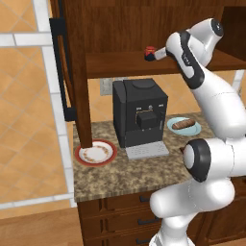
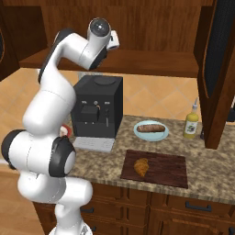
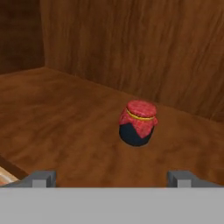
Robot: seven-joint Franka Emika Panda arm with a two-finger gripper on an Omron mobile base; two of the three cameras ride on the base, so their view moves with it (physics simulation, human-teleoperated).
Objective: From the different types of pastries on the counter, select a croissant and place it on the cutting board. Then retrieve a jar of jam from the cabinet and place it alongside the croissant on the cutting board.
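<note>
Hand view: jar of jam (image 3: 138, 123) sits upright at frame centre on the cabinet (image 3: 131, 48) shelf, claw (image 3: 111, 178) spread wide, tips at lower left and lower right, apart from the jar. Left base view puts the jar at upper centre, just beside the claw (image 1: 153, 56). Right base view shows the croissant (image 2: 142, 167) on the cutting board (image 2: 170, 170), lower centre, on the worktop (image 2: 206, 172).

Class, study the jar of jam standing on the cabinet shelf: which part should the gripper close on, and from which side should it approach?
Grip the jar of jam across its dark round body, below the wider red lid. It stands upright and alone on the cabinet shelf, so come in level from the open front, where the open gripper already faces it, probably one finger each side.
</note>
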